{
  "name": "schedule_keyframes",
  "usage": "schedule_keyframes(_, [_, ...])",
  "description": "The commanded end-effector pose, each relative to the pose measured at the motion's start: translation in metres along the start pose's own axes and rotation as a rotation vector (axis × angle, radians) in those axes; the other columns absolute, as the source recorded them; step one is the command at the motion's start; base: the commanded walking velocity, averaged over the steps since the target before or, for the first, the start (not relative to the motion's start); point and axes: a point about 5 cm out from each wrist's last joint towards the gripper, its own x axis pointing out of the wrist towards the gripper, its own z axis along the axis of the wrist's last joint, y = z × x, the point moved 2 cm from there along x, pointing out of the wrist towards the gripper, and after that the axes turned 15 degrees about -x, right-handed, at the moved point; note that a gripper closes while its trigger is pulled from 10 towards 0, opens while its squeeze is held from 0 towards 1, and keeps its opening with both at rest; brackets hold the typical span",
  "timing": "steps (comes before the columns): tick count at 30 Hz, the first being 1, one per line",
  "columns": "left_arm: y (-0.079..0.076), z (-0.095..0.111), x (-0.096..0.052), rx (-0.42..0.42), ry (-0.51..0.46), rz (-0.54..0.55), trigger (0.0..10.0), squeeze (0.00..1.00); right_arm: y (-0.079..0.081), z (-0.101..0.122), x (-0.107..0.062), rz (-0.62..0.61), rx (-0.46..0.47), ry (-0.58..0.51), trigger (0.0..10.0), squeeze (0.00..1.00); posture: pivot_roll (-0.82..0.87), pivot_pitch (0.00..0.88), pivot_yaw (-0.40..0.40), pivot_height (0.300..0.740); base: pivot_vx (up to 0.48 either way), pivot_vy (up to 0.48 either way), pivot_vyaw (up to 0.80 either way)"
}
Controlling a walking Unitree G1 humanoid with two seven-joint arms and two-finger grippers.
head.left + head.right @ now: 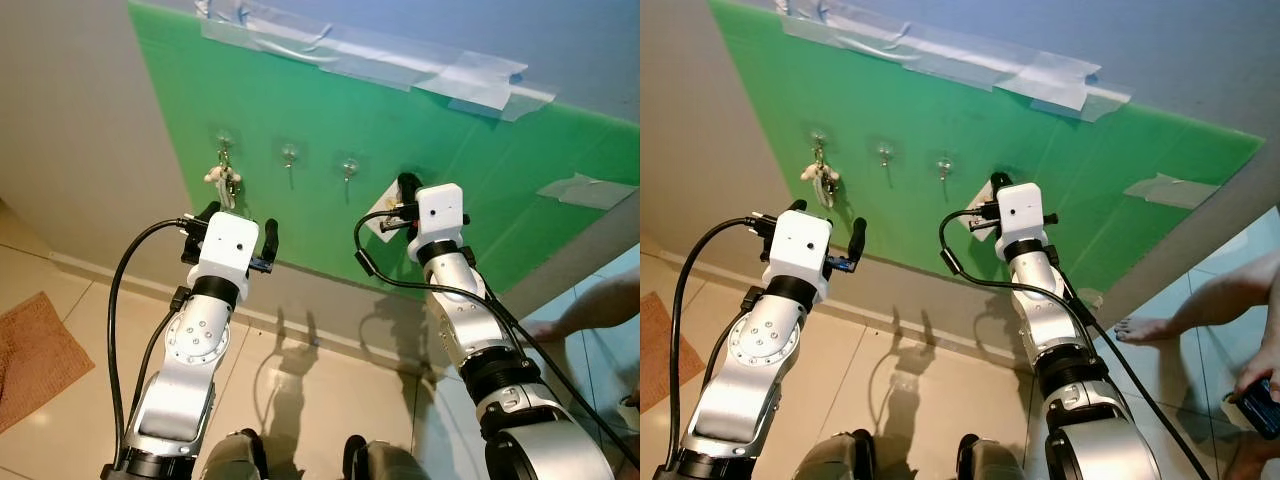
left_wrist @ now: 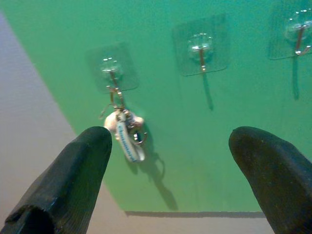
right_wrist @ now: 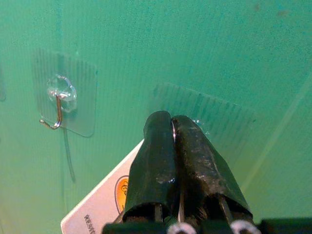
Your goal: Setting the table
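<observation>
A green board point(image 1: 330, 120) taped to the wall carries a row of clear stick-on hooks. A bunch of keys point(image 2: 126, 134) hangs on the leftmost hook point(image 2: 111, 68). The two hooks to its right point(image 1: 290, 155) point(image 1: 349, 165) are bare. My left gripper point(image 1: 238, 222) is open, just below and in front of the keys, holding nothing. My right gripper point(image 3: 171, 122) is shut on a thin metal key ring, pressed against the fourth hook's clear plate point(image 3: 219, 112). A white card tag point(image 3: 102, 204) dangles under it. That hook itself is hidden behind the fingers.
A person's bare foot point(image 1: 1140, 328) and a hand holding a phone point(image 1: 1255, 400) are on the tiled floor at my right. A brown rug point(image 1: 30, 355) lies at the left. The grey wall runs close in front of me.
</observation>
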Motion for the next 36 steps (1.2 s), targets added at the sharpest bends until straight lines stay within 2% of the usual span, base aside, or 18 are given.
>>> schedule_keyframes(1, [-0.002,0.003,0.000,0.011,-0.014,-0.010,10.0,0.00,-0.013,-0.007,0.001,-0.044,0.026,0.040,10.0,0.00,0.03,0.160,-0.067,0.740,0.000,0.000,0.00])
schedule_keyframes(7, [-0.002,0.003,0.000,0.012,-0.015,-0.010,10.0,0.00,-0.012,-0.003,0.002,-0.018,0.011,0.023,10.0,0.00,0.03,0.158,-0.067,0.740,0.000,0.000,0.00])
schedule_keyframes(10, [-0.002,0.003,0.000,0.014,-0.015,-0.008,10.0,0.00,-0.006,0.001,0.000,0.026,-0.041,-0.013,10.0,0.00,0.03,0.156,-0.068,0.740,0.000,0.000,0.00])
schedule_keyframes(12, [-0.001,0.003,0.000,0.016,-0.016,-0.006,10.0,0.00,0.005,0.005,-0.008,0.094,-0.123,-0.068,10.0,0.00,0.04,0.154,-0.068,0.740,0.000,0.000,0.00])
schedule_keyframes(15, [-0.001,0.003,0.000,0.016,-0.016,-0.006,10.0,0.00,0.007,0.004,-0.011,0.097,-0.123,-0.069,10.0,0.00,0.04,0.149,-0.072,0.740,0.000,0.000,0.00])
schedule_keyframes(21, [-0.001,0.003,0.000,0.016,-0.016,-0.008,10.0,0.00,0.000,0.001,-0.019,0.057,-0.114,-0.059,10.0,0.00,0.04,0.149,-0.072,0.740,0.000,0.000,0.00])
schedule_keyframes(29, [-0.003,0.002,0.001,0.015,-0.015,-0.018,10.0,0.00,-0.019,-0.012,-0.036,0.003,-0.145,-0.006,10.0,0.00,0.02,0.141,-0.074,0.740,0.000,0.000,0.00])
schedule_keyframes(36, [-0.004,0.002,0.002,0.014,-0.015,-0.023,10.0,0.00,-0.027,-0.012,-0.031,-0.020,-0.136,0.019,10.0,0.00,0.01,0.143,-0.071,0.740,0.000,0.000,0.00])
